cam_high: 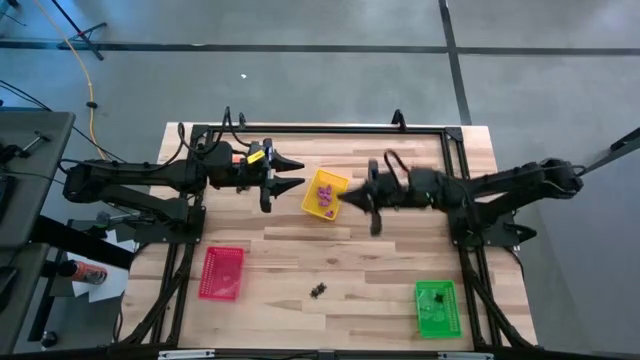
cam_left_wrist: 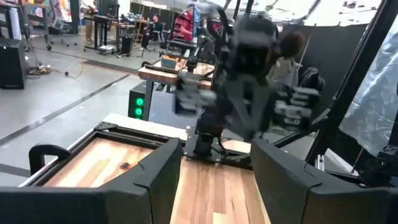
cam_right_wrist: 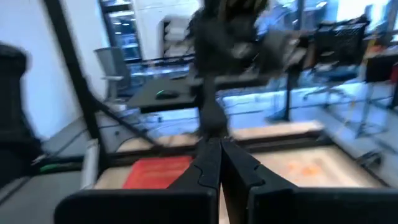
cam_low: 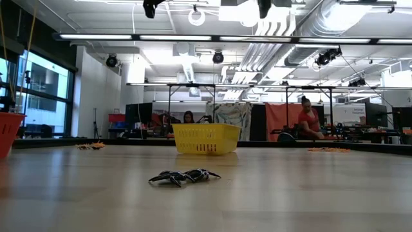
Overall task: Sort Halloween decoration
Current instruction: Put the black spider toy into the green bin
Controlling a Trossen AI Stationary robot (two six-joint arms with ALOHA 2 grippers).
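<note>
purple trinkets point(cam_high: 325, 195) in yellow tray point(cam_high: 313, 203) overhead only

A yellow plastic tray point(cam_high: 324, 194) at frame centre holds purple trinkets point(cam_high: 326, 196), with a red tray point(cam_high: 221, 273) lower left, a green tray point(cam_high: 437, 307) lower right, and black trinkets point(cam_high: 319, 290) on pale striped wood point(cam_high: 330, 250).

Overhead and table-level views sharing the yellow tray point(cam_high: 324, 194); wrist cameras facing inward.
</note>
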